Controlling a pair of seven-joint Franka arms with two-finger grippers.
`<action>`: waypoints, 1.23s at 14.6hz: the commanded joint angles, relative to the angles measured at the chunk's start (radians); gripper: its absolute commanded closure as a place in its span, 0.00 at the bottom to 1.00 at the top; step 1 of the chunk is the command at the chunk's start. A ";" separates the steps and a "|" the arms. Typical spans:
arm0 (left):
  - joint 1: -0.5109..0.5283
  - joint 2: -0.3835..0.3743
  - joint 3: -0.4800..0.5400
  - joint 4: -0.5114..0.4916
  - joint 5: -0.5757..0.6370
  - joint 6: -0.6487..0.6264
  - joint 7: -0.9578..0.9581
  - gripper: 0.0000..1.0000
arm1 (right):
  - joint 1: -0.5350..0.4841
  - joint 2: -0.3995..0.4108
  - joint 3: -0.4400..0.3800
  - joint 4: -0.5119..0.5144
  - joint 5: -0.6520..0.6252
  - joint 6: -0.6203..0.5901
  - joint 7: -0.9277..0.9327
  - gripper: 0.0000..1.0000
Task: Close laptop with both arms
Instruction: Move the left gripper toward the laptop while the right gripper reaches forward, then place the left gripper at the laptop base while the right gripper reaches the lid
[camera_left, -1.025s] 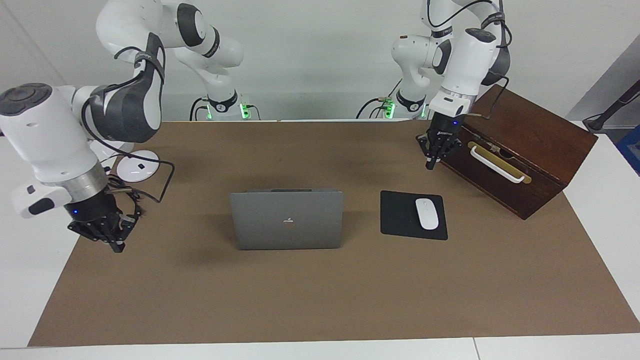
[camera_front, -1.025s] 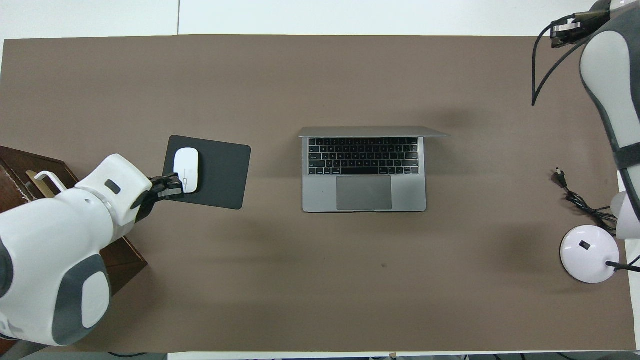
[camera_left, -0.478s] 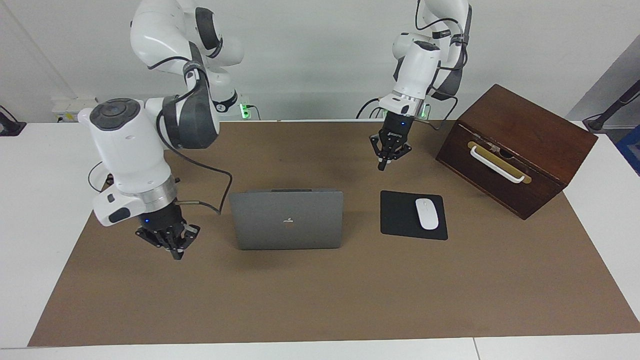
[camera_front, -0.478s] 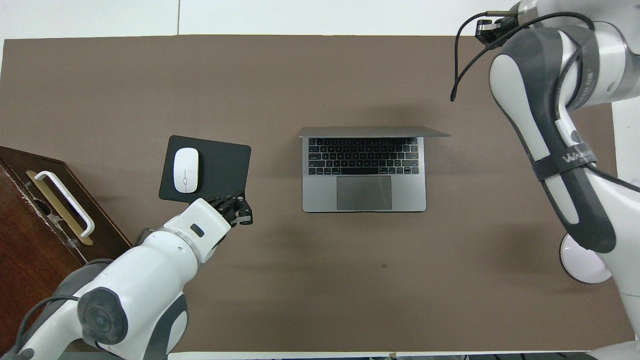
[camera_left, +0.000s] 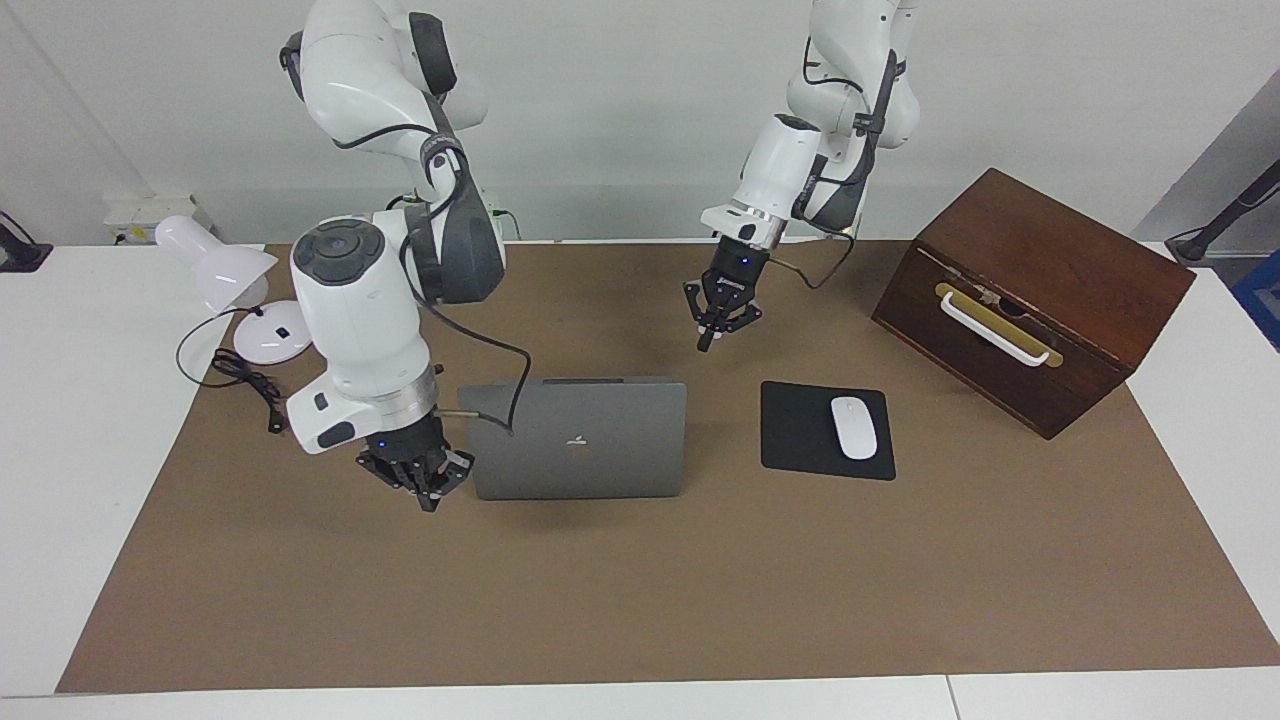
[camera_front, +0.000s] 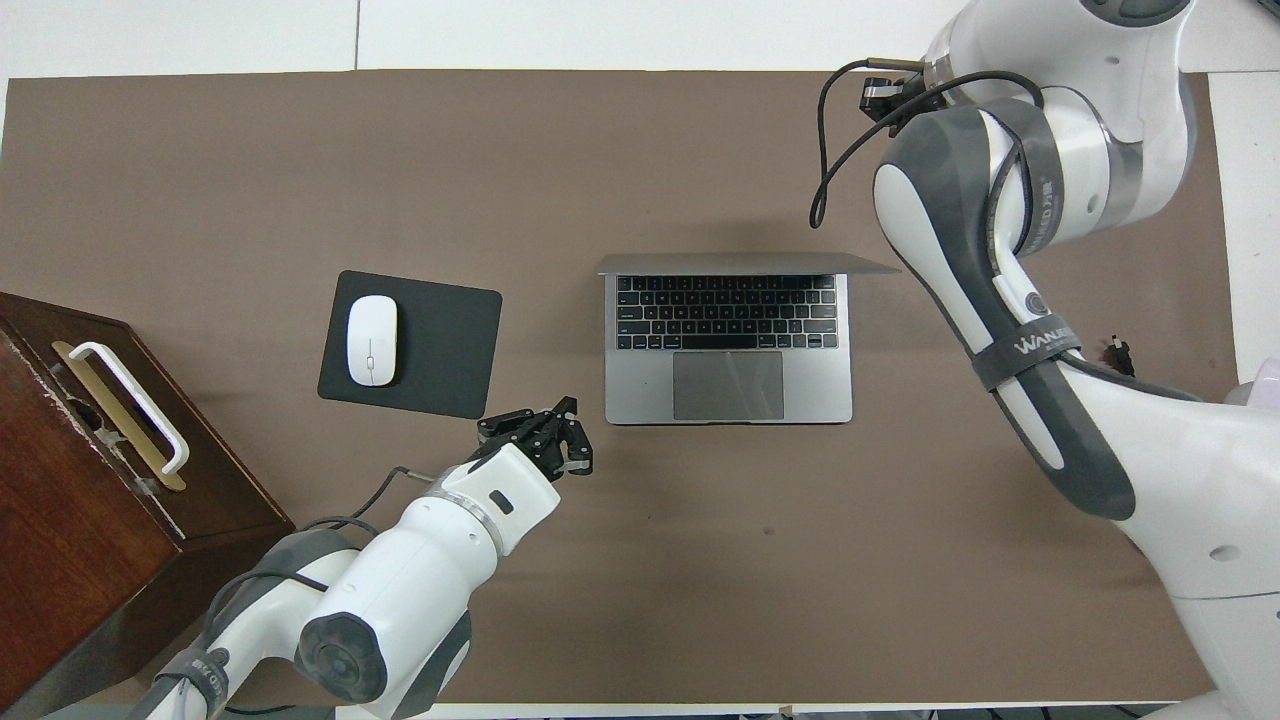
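White wall is backing a worktop (camera_left: 640, 600) under a brown mat; the laptop (camera_left: 578, 438) is standing open mid-mat, lid upright, keyboard facing the robots, with the mousepad (camera_left: 826, 430) at its 3 o'clock in the facing view. Approach step is under way, nothing touching yet. Right gripper (camera_left: 428, 495), fingertips pinched shut and empty, is hanging just beside the lid's edge at the laptop's 9 o'clock. Left gripper (camera_left: 708, 341), likewise shut and empty, is hanging over bare mat at about the laptop's 1 o'clock. Judging from this, the right gripper's closed tips need bringing against the lid's logo face, then pushing it down toward the keyboard, while the left goes to the base's front edge.
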 joint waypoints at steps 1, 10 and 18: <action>-0.040 0.034 0.017 0.002 -0.010 0.061 0.009 1.00 | 0.001 -0.064 0.006 -0.102 -0.028 0.038 0.022 1.00; -0.084 0.189 0.020 0.067 -0.002 0.191 0.069 1.00 | 0.094 -0.077 0.006 -0.101 -0.061 0.015 0.026 1.00; -0.089 0.293 0.021 0.109 -0.002 0.239 0.150 1.00 | 0.165 -0.110 0.009 -0.148 -0.062 -0.005 -0.004 1.00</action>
